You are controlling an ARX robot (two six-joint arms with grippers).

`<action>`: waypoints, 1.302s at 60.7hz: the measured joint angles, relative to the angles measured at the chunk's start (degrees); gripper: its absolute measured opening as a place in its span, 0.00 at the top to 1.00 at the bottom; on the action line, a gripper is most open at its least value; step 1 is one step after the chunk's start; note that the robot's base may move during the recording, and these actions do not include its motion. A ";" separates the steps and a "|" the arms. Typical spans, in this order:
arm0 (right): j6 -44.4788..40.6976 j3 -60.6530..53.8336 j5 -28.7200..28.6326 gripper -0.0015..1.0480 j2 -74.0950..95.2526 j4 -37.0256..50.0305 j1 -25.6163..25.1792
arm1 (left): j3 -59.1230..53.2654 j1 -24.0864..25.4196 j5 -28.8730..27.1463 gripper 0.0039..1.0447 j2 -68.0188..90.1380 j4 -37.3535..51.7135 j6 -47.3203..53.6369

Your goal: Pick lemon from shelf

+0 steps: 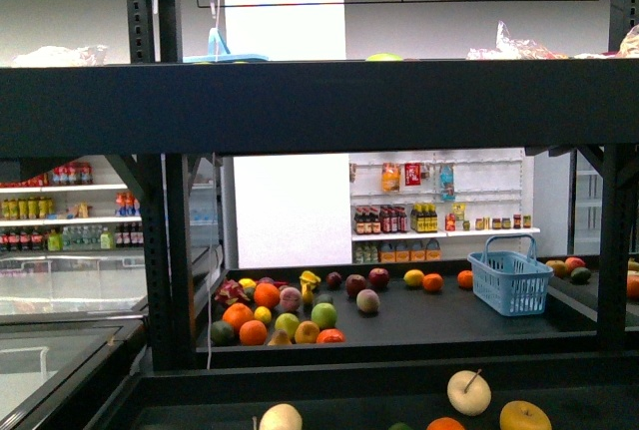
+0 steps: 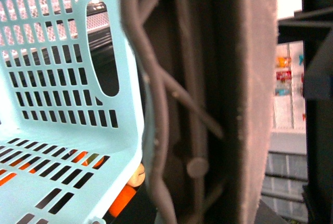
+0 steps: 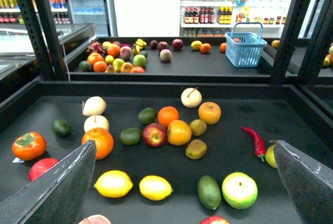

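The lemon (image 3: 155, 187), bright yellow with a tapered tip, lies on the near part of the shelf's dark deck (image 3: 229, 109) in the right wrist view. A second, similar yellow oval (image 3: 113, 183) rests just beside it. My right gripper (image 3: 183, 145) hangs open above this deck, and its dark fingers (image 3: 57, 187) stand wide either side of the fruit, touching nothing. In the left wrist view my left gripper (image 2: 171, 130) is shut on the handle of a light-blue slotted basket (image 2: 62, 78). The lemon does not show in the front view.
A green-yellow apple (image 3: 239, 189), an avocado (image 3: 209, 192), a red chili (image 3: 255, 141), an orange (image 3: 98, 142) and a red apple (image 3: 154, 134) lie around the lemon. Black uprights (image 3: 44, 26) frame the deck. The rack behind carries a fruit pile (image 3: 117, 57) and another blue basket (image 3: 244, 47).
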 joint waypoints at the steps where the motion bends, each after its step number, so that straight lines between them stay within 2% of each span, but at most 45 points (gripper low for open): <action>1: 0.00 0.00 0.02 0.02 0.00 0.00 0.00 | 0.00 -0.35 0.07 0.87 -0.37 -0.24 0.24; 10: 0.00 0.00 0.02 0.02 0.00 0.00 0.00 | -0.02 -6.95 2.75 0.87 -5.09 -4.11 7.67; 24: 0.00 0.00 0.02 0.02 0.00 0.00 0.00 | -2.56 -20.33 5.31 0.87 -9.25 -6.62 14.56; 29: 0.00 0.00 0.00 0.02 0.00 0.00 0.00 | -4.24 -25.35 5.33 0.87 -9.49 -6.43 16.11; 38: 0.00 0.00 0.00 0.02 0.00 0.00 0.00 | -6.08 -31.36 5.55 0.87 -8.44 -3.89 17.40; 51: 0.00 0.00 0.02 0.02 0.00 0.00 0.00 | -5.90 -41.42 8.41 0.87 -2.82 -0.79 24.30; 64: 0.00 0.00 0.02 0.02 0.00 0.00 0.00 | -2.99 -46.05 8.74 0.87 2.60 -0.46 24.61; 79: 0.00 0.00 0.02 0.02 0.00 0.00 0.00 | 0.77 -47.93 6.88 0.87 6.60 0.66 24.94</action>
